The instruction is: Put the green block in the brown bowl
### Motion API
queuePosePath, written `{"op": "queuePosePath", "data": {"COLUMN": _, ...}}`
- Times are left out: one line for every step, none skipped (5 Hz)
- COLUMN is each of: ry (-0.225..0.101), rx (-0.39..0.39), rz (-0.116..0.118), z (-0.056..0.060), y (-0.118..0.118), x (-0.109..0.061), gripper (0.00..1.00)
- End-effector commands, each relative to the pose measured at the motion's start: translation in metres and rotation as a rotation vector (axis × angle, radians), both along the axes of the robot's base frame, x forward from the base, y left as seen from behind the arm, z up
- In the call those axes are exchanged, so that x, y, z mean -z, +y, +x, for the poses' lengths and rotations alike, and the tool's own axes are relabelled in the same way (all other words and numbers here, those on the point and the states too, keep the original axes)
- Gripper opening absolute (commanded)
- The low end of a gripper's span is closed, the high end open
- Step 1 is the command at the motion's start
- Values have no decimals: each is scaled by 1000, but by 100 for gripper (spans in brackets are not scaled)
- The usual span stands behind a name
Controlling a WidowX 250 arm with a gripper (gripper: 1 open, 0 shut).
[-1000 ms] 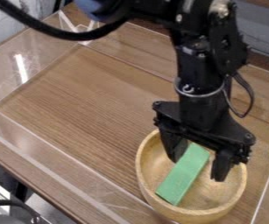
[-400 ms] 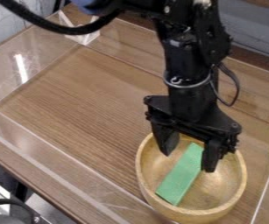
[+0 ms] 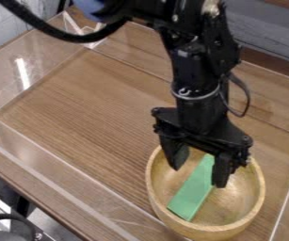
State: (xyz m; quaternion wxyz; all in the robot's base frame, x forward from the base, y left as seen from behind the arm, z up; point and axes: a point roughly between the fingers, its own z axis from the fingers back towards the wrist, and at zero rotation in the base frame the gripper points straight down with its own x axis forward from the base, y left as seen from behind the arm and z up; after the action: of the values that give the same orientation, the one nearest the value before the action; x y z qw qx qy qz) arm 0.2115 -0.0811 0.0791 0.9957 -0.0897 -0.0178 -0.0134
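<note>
Camera view: green block (image 3: pixel 196 187) lying inside brown bowl (image 3: pixel 163 201), placement apparently done; gripper (image 3: pixel 204 168) above bowl, jaws spread apart, gripping nothing; only withdrawal left.

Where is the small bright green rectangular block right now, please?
In the camera view, the green rectangular block lies inside the round light-brown wooden bowl at lower right, slanted across its floor just below the open black hand.

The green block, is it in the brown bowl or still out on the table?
In. The green block lies slanted inside the brown bowl, with the open gripper above it.
</note>
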Motion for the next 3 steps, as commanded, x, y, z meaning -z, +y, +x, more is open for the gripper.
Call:
{"op": "queuePosePath", "data": {"ry": -26, "rx": -14, "rz": -13, "z": 5, "y": 3, "x": 0, "gripper": 100}}
{"op": "queuePosePath", "data": {"ry": -22, "rx": -17, "rz": -17, "z": 5, "y": 4, "x": 4, "gripper": 100}}
{"op": "queuePosePath", "data": {"ry": -19, "rx": -21, "rz": -18, "z": 5, "y": 6, "x": 12, "gripper": 100}}
